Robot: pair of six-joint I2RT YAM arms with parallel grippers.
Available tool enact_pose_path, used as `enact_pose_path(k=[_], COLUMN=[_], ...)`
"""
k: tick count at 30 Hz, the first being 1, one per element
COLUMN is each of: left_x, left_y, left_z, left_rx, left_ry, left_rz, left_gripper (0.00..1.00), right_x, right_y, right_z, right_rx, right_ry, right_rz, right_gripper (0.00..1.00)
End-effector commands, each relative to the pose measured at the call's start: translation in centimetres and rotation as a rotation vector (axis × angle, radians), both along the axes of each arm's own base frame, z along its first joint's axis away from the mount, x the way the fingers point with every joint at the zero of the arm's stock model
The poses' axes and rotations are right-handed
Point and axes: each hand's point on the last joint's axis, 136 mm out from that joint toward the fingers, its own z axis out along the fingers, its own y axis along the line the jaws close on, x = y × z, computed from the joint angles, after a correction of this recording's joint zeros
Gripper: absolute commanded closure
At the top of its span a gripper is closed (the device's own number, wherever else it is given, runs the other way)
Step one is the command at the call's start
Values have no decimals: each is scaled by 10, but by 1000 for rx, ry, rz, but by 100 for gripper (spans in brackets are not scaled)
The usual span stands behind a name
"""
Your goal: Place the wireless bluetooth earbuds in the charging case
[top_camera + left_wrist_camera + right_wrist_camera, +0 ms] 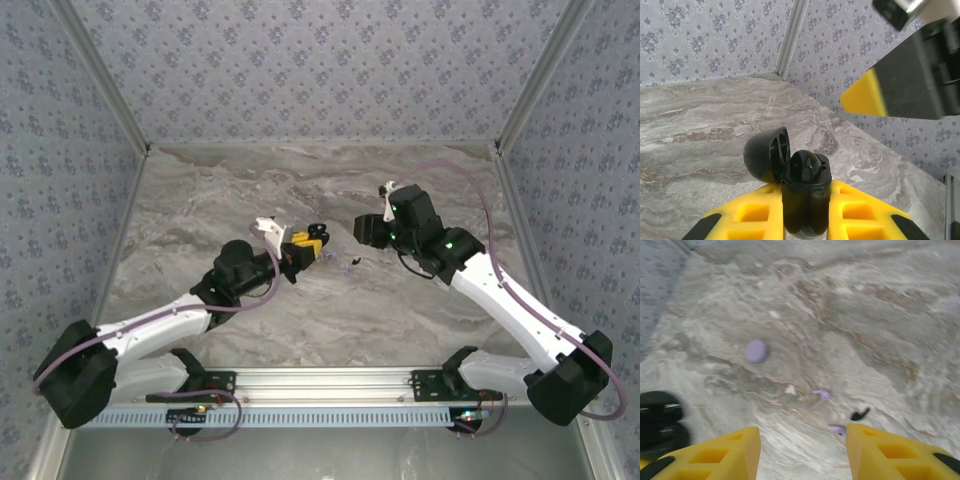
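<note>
Yellow plastic fingers of the left gripper [806,212] are clamped on one black charging case [807,172], glossy and rounded, with its hinged lid [766,155] swung open; the left wrist view shows this close up. Right gripper [802,434]: jaws apart, nothing between them, hovering over the table [880,315], which has a grey-brown marble pattern. The right wrist view resolves the earbuds [823,393] lying loose there, blurred: two lilac, one black. One lilac disc [756,350] lies nearby. The top view gives them as specks between both grippers.
</note>
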Motion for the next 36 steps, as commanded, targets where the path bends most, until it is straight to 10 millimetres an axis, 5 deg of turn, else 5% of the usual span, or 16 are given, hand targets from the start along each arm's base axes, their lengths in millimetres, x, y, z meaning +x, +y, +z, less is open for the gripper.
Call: enact_pose_path(k=[1,9,22,29,36], left_x=[-5,-15,-18,-19,-19], left_y=[7,12,13,14,14], left_z=[2,16,26,26,24], left_rx=[58,57,44,40,42], left_ry=[-21,-20,-10,-7,-3], left_rz=[9,-12,-18,-20,-20], left_gripper=[87,87,87,87,87], right_x=[-4,8,36,39,54], right_y=[-10,-1,9,10,20], right_z=[-33,-86,-156,-186,-190], right_rx=[-29,-100,-178,-204,-201], right_ry=[118,247,405,482,485], right_rz=[-7,111,177,204,218], right_gripper=[54,73,83,86,86])
